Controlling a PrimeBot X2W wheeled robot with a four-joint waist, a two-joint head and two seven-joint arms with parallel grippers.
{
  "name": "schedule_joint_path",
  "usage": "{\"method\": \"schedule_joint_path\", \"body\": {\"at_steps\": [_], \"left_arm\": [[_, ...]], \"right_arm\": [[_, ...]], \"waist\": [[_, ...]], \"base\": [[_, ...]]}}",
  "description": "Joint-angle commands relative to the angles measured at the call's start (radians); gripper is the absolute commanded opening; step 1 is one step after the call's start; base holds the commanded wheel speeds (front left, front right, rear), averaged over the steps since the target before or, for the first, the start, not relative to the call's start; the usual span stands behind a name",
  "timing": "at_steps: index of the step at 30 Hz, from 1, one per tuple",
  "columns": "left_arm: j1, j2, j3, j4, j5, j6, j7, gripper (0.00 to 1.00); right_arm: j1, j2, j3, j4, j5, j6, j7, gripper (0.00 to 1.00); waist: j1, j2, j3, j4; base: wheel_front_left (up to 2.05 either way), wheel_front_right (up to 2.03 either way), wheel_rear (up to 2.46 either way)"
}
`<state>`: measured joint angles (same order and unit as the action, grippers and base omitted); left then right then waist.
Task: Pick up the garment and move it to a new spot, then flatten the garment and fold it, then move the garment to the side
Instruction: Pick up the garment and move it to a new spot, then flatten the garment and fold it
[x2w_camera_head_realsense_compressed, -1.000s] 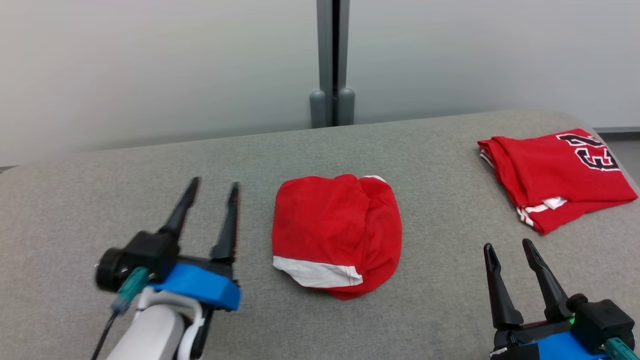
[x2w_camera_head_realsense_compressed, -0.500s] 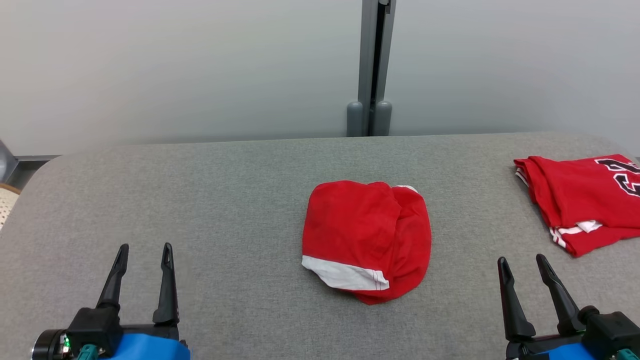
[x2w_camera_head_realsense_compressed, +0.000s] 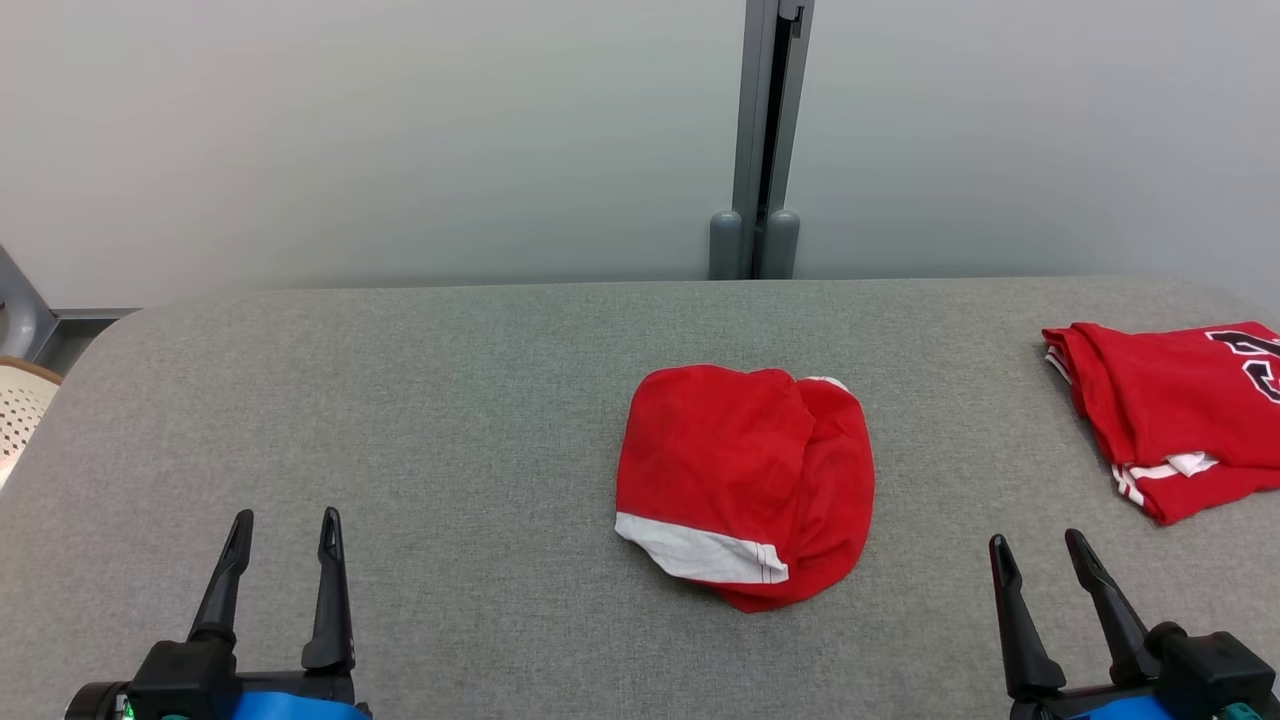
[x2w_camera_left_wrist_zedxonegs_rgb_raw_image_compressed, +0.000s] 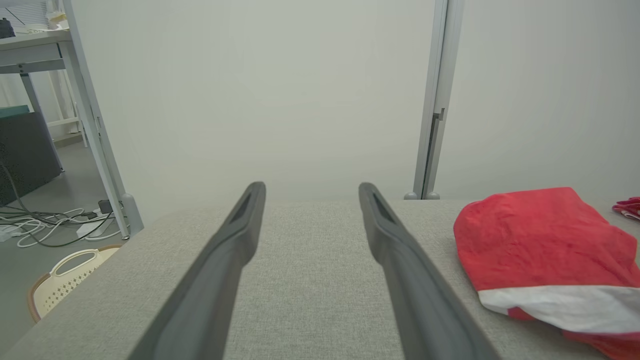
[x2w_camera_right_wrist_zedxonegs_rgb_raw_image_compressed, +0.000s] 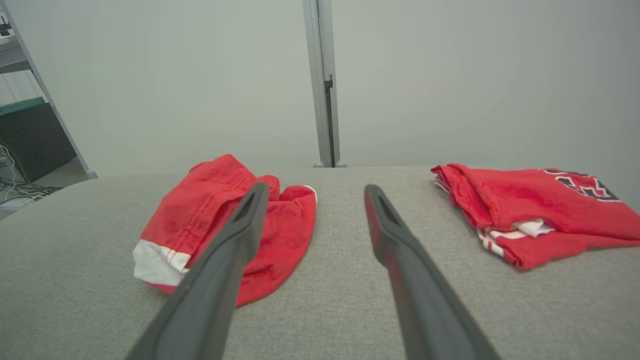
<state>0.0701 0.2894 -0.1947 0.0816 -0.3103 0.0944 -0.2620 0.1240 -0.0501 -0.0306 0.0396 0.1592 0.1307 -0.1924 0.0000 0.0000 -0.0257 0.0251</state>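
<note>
Hovering at lower left, the left gripper (x2w_camera_head_realsense_compressed: 286, 514) holds its fingers spread and empty. The bunched red garment (x2w_camera_head_realsense_compressed: 745, 480) lies mid-frame on the grey counter (x2w_camera_head_realsense_compressed: 400, 400), well apart from both pairs of fingers. At lower right, the right gripper (x2w_camera_head_realsense_compressed: 1036, 538) gapes empty too, with a folded jersey (x2w_camera_head_realsense_compressed: 1170, 410) at the right edge.

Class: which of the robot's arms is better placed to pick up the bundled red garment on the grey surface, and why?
Likely the right. Both grippers are open, but the right gripper sits nearer the bundled red garment than the left gripper, which has more bare grey surface to cross.
</note>
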Motion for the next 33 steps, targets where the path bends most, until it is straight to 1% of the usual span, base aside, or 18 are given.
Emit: {"method": "schedule_joint_path", "body": {"at_steps": [1,13,19,23,26,28,29,33], "left_arm": [[0.009,-0.002,0.007,0.002,0.007,-0.005,-0.004,1.0],[0.01,-0.025,0.034,0.012,0.032,-0.028,-0.004,1.0],[-0.001,-0.034,0.04,0.019,0.045,-0.039,-0.004,1.0],[-0.014,-0.043,0.037,0.018,0.055,-0.045,-0.004,1.0],[-0.021,-0.05,0.034,0.019,0.06,-0.05,-0.004,1.0],[-0.034,-0.053,0.029,0.02,0.067,-0.058,-0.004,1.0],[-0.043,-0.056,0.028,0.021,0.069,-0.06,-0.004,1.0],[-0.071,-0.067,0.03,0.02,0.075,-0.065,-0.004,1.0]], "right_arm": [[0.006,-0.001,0.001,0.001,-0.008,0.0,0.001,1.0],[0.008,-0.001,-0.005,0.011,-0.01,0.0,0.006,1.0],[-0.055,-0.001,0.004,0.011,-0.022,0.0,0.011,1.0],[-0.168,-0.023,0.026,0.032,-0.035,0.0,0.033,1.0],[-0.288,-0.046,0.053,0.087,-0.05,0.0,0.067,1.0],[-0.369,-0.07,0.071,0.14,-0.061,0.0,0.098,1.0],[-0.417,-0.071,0.08,0.157,-0.051,0.0,0.096,1.0],[-0.557,-0.112,0.102,0.274,-0.067,0.0,0.117,1.0]], "waist": [[0.0,0.0,0.001,-0.001],[0.0,0.0,0.001,-0.004],[0.0,0.0,0.004,0.008],[0.0,0.0,0.016,0.023],[0.0,0.0,0.032,0.037],[0.0,0.0,0.052,0.055],[0.0,0.0,0.063,0.062],[0.0,0.0,0.11,0.093]], "base": [[0.0,0.0,0.0],[0.0,0.0,0.0],[0.0,0.0,0.0],[0.0,0.0,0.0],[0.0,0.0,0.0],[0.0,0.0,0.0],[0.0,0.0,0.0],[0.0,0.0,0.0]]}}
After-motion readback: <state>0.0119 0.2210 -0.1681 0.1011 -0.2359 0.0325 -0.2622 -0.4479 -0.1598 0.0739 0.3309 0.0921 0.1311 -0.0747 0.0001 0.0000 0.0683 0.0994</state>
